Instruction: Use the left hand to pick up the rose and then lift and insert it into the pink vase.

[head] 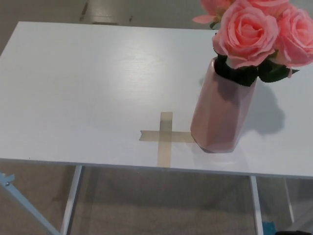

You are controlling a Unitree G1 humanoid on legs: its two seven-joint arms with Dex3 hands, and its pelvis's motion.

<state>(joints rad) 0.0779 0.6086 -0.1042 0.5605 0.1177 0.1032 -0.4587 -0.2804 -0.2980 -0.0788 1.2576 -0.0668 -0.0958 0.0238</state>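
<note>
Head view: neither hand visible, grasp state unknowable. Roses [247, 32] already seated in pink vase [222, 115]; light, crushable blooms, stems best for holding.

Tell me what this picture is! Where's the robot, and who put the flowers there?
This picture comes from a camera on a robot's head, looking down at its work. The robot has two arms with black hands, but right now neither hand shows, so nothing is being held. You see a white table. On it stands a pink vase with pink roses already in it, and dark green leaves at the vase's mouth. Beside the vase is a cross of tan tape stuck on the table; the vase touches one end of it. Below the table edge you see the floor and the table's legs. The picture can't tell us who put the flowers in.
</note>
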